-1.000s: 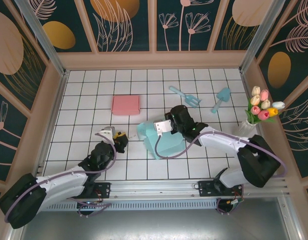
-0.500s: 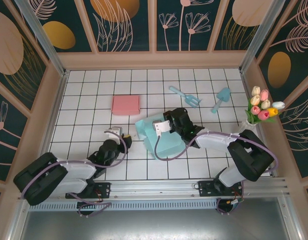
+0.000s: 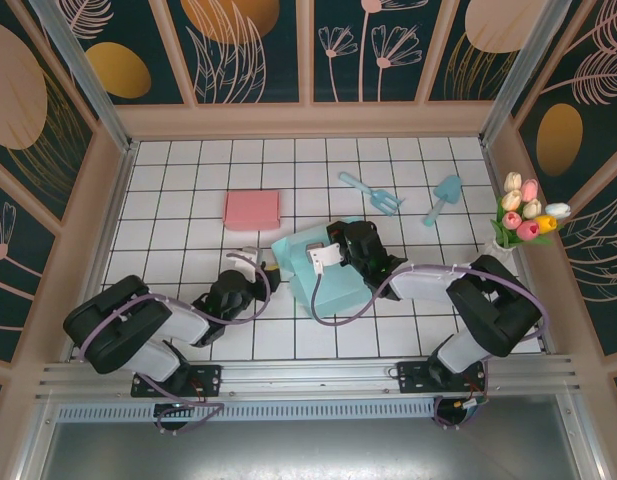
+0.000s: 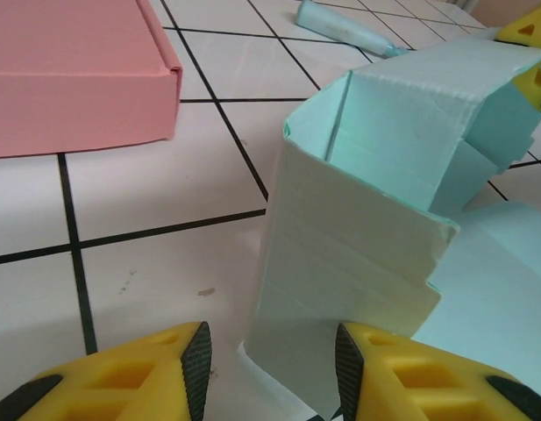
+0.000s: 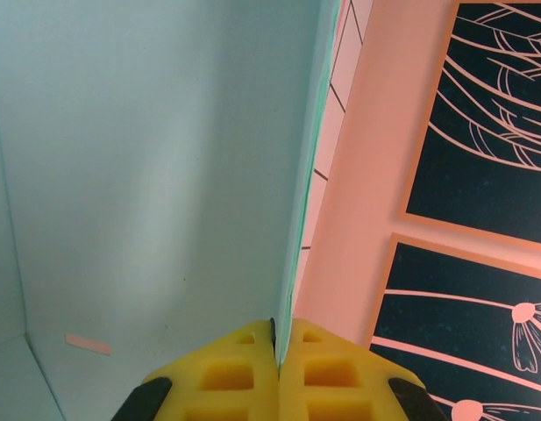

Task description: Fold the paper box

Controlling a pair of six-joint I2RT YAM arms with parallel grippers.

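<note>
The teal paper box [image 3: 335, 291] stands partly folded in the middle of the tiled floor. In the left wrist view its near wall [image 4: 353, 237] rises upright, with a folded flap behind it. My left gripper [image 3: 270, 272] is open at the box's left side. Its yellow fingers [image 4: 178, 368] straddle the lower corner of that wall without pinching it. My right gripper [image 3: 326, 262] is shut on the top edge of a box wall [image 5: 147, 175], and its tips [image 5: 276, 346] clamp the thin teal sheet. One of the right gripper's yellow fingertips [image 4: 529, 35] peeks past the box.
A closed pink box [image 3: 252, 209] lies flat behind and to the left of the teal one, also visible in the left wrist view [image 4: 68, 70]. A teal hand rake and a teal trowel lie at the back right. A vase of tulips [image 3: 523, 220] stands against the right wall.
My left arm has slid right across the floor up to the box, and its jaws have widened a little. The right gripper has kept its grip.
</note>
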